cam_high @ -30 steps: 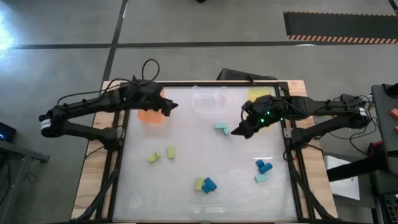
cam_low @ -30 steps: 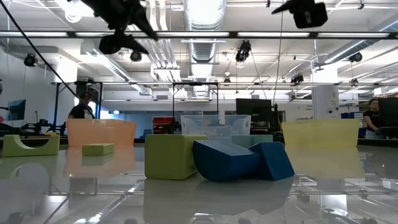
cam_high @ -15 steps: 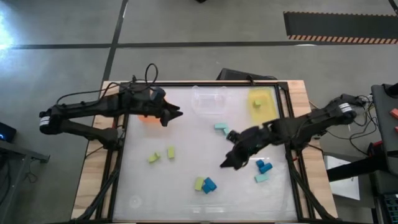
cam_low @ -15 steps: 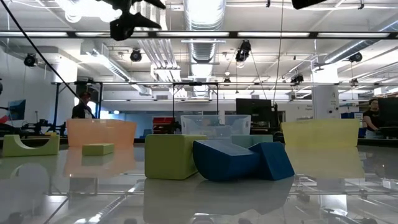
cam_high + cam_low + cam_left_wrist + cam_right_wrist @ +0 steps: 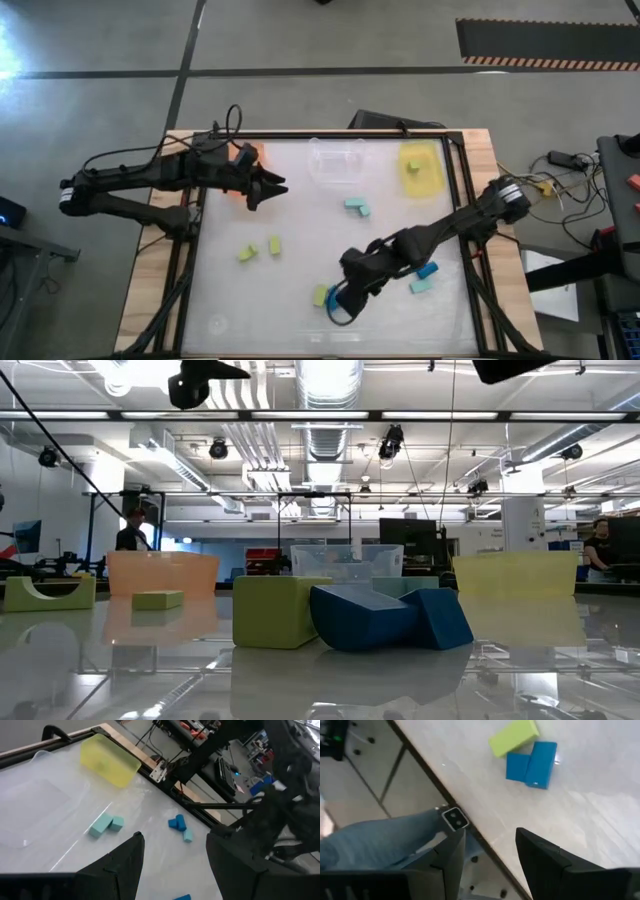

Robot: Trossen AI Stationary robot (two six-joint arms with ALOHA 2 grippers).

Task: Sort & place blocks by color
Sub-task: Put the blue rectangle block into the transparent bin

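Blue was what lay under my right gripper [image 5: 487, 850]: its two dark fingers stood apart with nothing between them, hanging over the near part of the table [image 5: 300, 225], above the spot where a blue block [image 5: 532, 764] and a yellow-green block [image 5: 514, 737] sat touching. In the high view my own arm covered most of that pair, leaving only the green one [image 5: 320, 295] plain.

Seen level across the table, the blue block [image 5: 385, 617] looked like a chunky, hard-edged solid with a slanted face, and the green one [image 5: 275, 612] like a squarish brick. I judged both light, rigid and smooth, likely to skid on the glossy tabletop if nudged from one side. I thought the surest hold was across two flat parallel sides, low on the body, with the fingers clear of the neighbour so it would not be dragged along.

My left gripper [image 5: 172, 852] waited farther back, near the orange tray [image 5: 240, 182], fingers parted and bare. Past it lay a teal block [image 5: 106, 825], another blue block [image 5: 176, 823] and the yellow tray [image 5: 110, 760]. Two more green blocks [image 5: 260, 249] rested apart on the left, and a clear tray [image 5: 335, 160] stood between the orange and yellow ones.
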